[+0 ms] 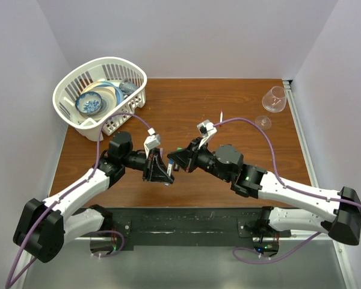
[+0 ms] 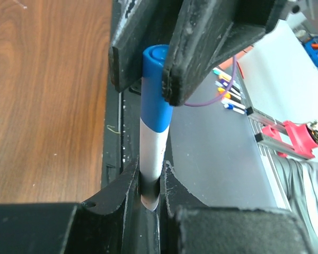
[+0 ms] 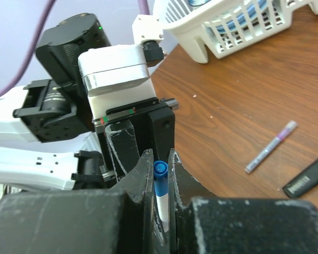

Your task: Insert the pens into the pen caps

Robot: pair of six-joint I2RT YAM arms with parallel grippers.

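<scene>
We see a brown wooden table carrying a white slotted plastic basket. Far right of the basket is a clear stemmed glass. Apart from the basket lie a thin purple pen and a stubby black green-tipped marker.

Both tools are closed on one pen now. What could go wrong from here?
1. The left tool grips the white pen and the right tool the blue cap; an off-axis push could jam or tilt the cap.
2. The left tool holds only the pen's end; it might slip.
3. The loose purple pen on the table could be knocked.
</scene>
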